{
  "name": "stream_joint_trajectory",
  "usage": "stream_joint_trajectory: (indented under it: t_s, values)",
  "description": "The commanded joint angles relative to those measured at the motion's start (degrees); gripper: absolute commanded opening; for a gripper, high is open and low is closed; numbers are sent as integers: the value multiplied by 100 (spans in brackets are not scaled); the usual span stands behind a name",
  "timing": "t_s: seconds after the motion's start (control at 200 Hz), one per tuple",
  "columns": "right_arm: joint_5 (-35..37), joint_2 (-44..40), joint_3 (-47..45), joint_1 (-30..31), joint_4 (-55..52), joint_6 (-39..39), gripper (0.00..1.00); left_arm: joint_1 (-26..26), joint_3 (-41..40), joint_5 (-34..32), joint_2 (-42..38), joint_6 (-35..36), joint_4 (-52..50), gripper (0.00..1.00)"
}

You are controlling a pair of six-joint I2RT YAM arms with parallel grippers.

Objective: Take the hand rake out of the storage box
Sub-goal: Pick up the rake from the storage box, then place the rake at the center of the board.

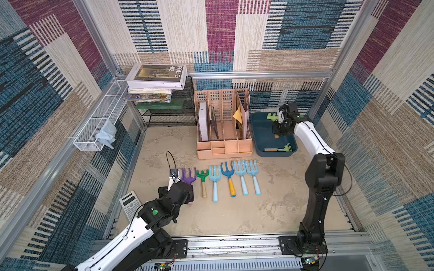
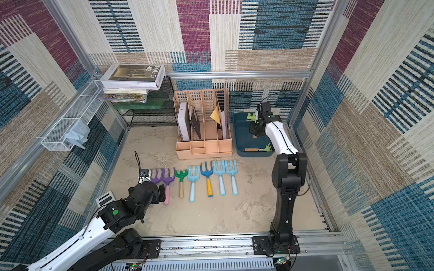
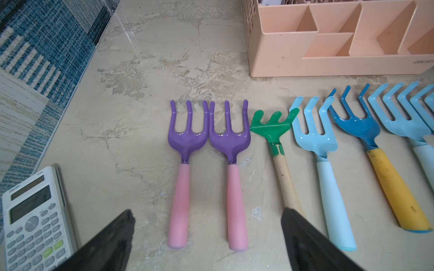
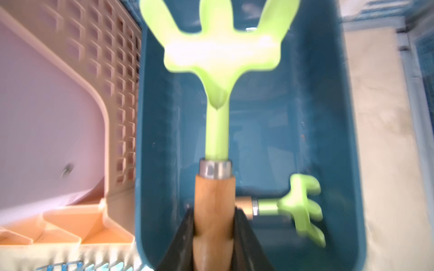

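The storage box (image 1: 260, 131) (image 2: 242, 133) (image 4: 281, 117) is a dark teal tray at the back right, beside the peach organiser. My right gripper (image 1: 279, 131) (image 2: 256, 131) (image 4: 215, 218) is over the box, shut on the wooden handle of a light green hand rake (image 1: 272, 116) (image 2: 251, 115) (image 4: 216, 58). The rake's head points toward the box's far end. A second green rake (image 1: 279, 149) (image 2: 259, 149) (image 4: 298, 206) lies along the box's near wall. My left gripper (image 3: 207, 218) (image 1: 180, 190) hangs open over the pink handles of two purple rakes (image 3: 209, 138).
Several rakes (image 1: 234, 178) (image 2: 211, 178) lie in a row in front of the peach file organiser (image 1: 224, 145) (image 3: 328, 58). A calculator (image 1: 129, 204) (image 3: 32, 223) lies at the left edge. A white wire basket (image 1: 94, 131) and stacked books (image 1: 156, 76) sit at the back left.
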Motion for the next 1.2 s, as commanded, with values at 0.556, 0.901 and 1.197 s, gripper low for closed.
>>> stream_joint_trajectory:
  t_s: [0.556,0.901,1.197]
  values:
    - [81,-4321,-6288,1496,1289,1226,8,6,-133,469,-355,83,163,99]
    - [134,-2759,-5643,1348,1479,634,13,11,-156,428,-415,65,132,99]
    - [69,-2757,-5861,1024,1706,630,19,8,-143,399,-358,63,145,99]
